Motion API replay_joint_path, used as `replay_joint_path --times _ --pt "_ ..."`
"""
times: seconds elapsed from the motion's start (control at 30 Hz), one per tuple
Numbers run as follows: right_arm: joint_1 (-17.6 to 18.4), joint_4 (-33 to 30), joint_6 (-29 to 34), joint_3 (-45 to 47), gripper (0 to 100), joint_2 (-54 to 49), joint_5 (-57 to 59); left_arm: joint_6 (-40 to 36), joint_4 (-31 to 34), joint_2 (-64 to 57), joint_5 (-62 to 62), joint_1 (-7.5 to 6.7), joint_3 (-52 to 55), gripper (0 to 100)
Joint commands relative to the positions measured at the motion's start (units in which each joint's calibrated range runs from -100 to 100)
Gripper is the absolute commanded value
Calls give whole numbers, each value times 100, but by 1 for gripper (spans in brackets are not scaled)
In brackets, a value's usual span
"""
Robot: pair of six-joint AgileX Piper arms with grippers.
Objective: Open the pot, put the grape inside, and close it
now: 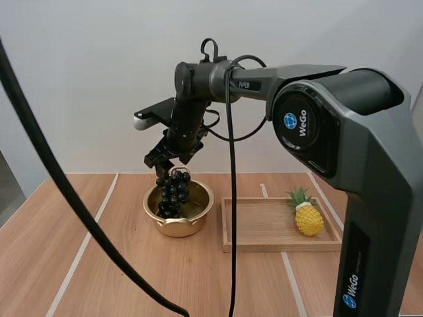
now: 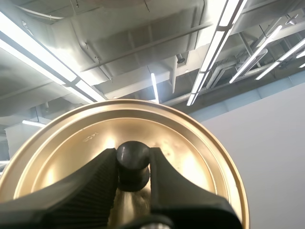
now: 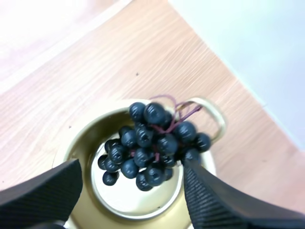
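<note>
Grapes (image 1: 173, 193) are partly down in the open pot (image 1: 209, 198) on the table (image 1: 119, 264), left of centre in the high view, just under our right fingers (image 3: 214, 200), which stand wide apart. Our left fingers (image 2: 86, 186) pinch the lid (image 2: 190, 157) by its knob (image 2: 132, 155).

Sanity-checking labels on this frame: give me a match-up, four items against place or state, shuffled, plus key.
Items
1. bunch of grapes
2. pot lid
3. pineapple
4. pot

Place or state
A. on the wooden tray
B. lid off, on the table beside the tray
C. knob pinched by the left end effector
D. at the pot's mouth, under the open right end effector

Pairs: 1-D, 2-C, 3-A, 4-B
</note>
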Motion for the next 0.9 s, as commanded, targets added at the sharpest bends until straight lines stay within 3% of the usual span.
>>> replay_joint_path --times 0.0,0.27,0.43,0.87 --pt "-6 -377 -24 -260 100 -431 6 2 76 -19 -178 3 -17 0" --pt "-199 -468 160 -488 100 -1030 6 2 80 -19 -178 3 -17 0" --pt "-531 -468 230 -643 100 -1517 -74 2 80 -19 -178 3 -17 0" --pt "-1433 -456 239 -643 100 -3041 -2174 2 185 -19 -178 3 -17 0"
